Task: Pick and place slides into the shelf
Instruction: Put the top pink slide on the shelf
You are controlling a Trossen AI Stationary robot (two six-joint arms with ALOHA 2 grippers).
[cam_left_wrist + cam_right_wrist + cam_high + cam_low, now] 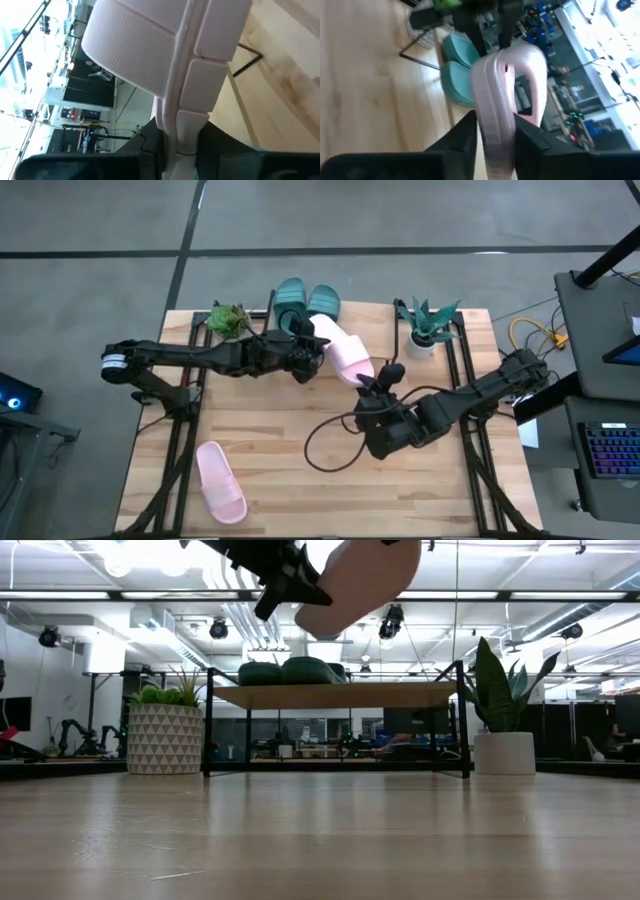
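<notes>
A pale pink slide (345,352) hangs in the air over the middle of the table, between both grippers. My left gripper (312,358) is shut on it from the left. My right gripper (378,383) is shut on its near-right end. In the low view the slide (362,572) is high above the tabletop. Two dark teal slides (305,300) rest sole-down on the shelf top (335,695) at the far edge. A second pink slide (220,482) lies sole-down on the table, near left. My left gripper pinches the pink slide's sole edge (182,142) between its two fingers, coming level from the table's left. The slide is turned on its edge and lifted clear, with its strap (127,47) to one side. My right gripper pinches the slide's near-right end (495,132) between both fingers, slanting in from the near right and along the slide's length. The slide stands on edge between the fingers, clear of the table. Its strap loop (534,75) arches out beyond them.
A leafy plant in a patterned pot (228,320) stands left of the shelf, and a spiky plant in a white pot (430,330) stands to its right. A black cable (330,442) hangs in a loop from my right arm, above the table. Bare wood lies near centre.
</notes>
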